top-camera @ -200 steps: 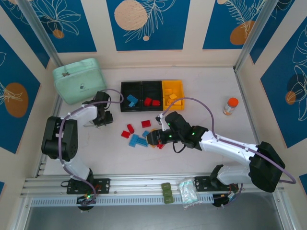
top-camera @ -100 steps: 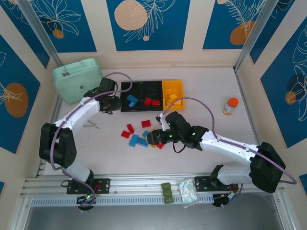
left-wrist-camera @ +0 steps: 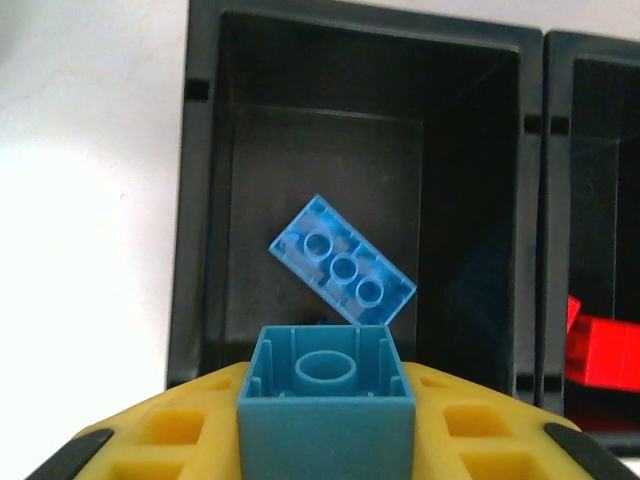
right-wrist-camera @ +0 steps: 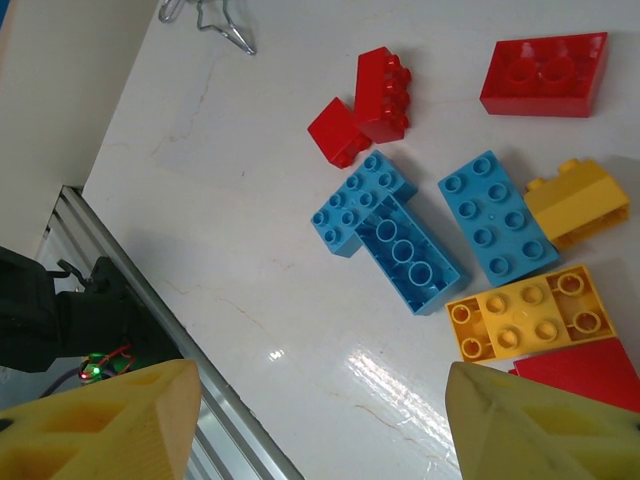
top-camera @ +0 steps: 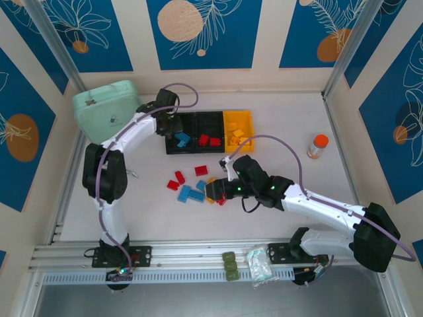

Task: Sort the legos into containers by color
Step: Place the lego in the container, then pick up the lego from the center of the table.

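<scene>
Left arm (top-camera: 132, 135) has stretched over the left black bin (left-wrist-camera: 200, 200), tool (top-camera: 170, 124) clamping a blue brick (left-wrist-camera: 326, 395).

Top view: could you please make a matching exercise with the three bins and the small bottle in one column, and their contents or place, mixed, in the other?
1. left black bin
2. middle black bin
3. yellow bin
4. orange-capped bottle

a. red bricks inside
b. stands to the right of the bins
c. yellow bricks inside
d. light blue brick inside

Pairs: 1-d, 2-a, 3-c, 4-b
</scene>
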`<action>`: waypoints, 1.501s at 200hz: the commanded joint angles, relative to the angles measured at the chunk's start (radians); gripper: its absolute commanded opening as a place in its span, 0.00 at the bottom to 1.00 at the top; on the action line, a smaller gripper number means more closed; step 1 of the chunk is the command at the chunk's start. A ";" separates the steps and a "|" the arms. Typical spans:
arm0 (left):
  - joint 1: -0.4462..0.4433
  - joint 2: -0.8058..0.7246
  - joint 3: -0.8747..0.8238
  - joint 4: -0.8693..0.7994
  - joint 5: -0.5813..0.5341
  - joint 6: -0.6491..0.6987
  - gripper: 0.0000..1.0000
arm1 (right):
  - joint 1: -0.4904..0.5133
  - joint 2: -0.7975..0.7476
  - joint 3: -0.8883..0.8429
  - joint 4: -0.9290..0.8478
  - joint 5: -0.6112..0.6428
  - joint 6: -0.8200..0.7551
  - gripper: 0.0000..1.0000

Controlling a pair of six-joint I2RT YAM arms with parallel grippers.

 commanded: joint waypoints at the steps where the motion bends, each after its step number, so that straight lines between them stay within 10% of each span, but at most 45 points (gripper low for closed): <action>1: -0.013 0.063 0.094 -0.041 0.025 0.015 0.33 | -0.009 -0.019 -0.008 -0.021 0.013 0.008 0.66; 182: -0.041 0.213 0.330 -0.134 0.030 0.044 0.52 | -0.039 -0.003 0.032 -0.058 0.010 -0.002 0.66; 300: -0.069 -0.519 -0.510 0.067 0.122 0.023 0.61 | -0.059 0.077 0.167 -0.239 0.141 0.006 0.71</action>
